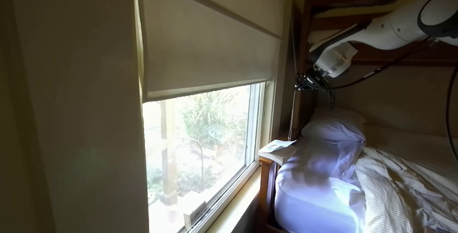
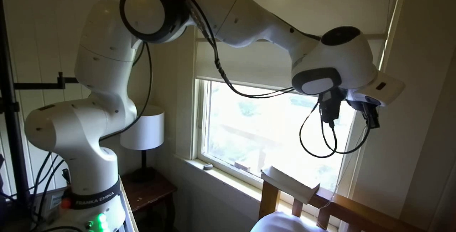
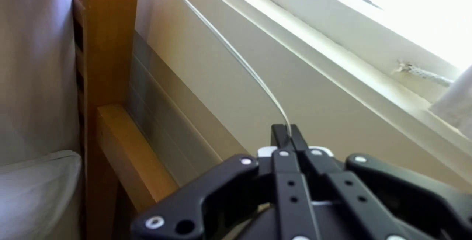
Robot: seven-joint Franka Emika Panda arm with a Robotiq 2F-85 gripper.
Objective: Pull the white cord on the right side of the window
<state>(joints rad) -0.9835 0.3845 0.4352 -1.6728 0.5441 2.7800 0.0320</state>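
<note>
One claw (image 3: 288, 134) pinches the white cord (image 3: 253, 73) by the right edge of the window (image 1: 200, 143), presumably for my pull (it might slip).

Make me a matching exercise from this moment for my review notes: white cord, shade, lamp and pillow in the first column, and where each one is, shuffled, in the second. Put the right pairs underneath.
Things
1. white cord
2. shade
3. lamp
4. pillow

Places
A. on the side table
B. lying on the bed
C. pinched in the gripper
D. covering the upper part of the window

Right pairs: 1-C, 2-D, 3-A, 4-B
</note>
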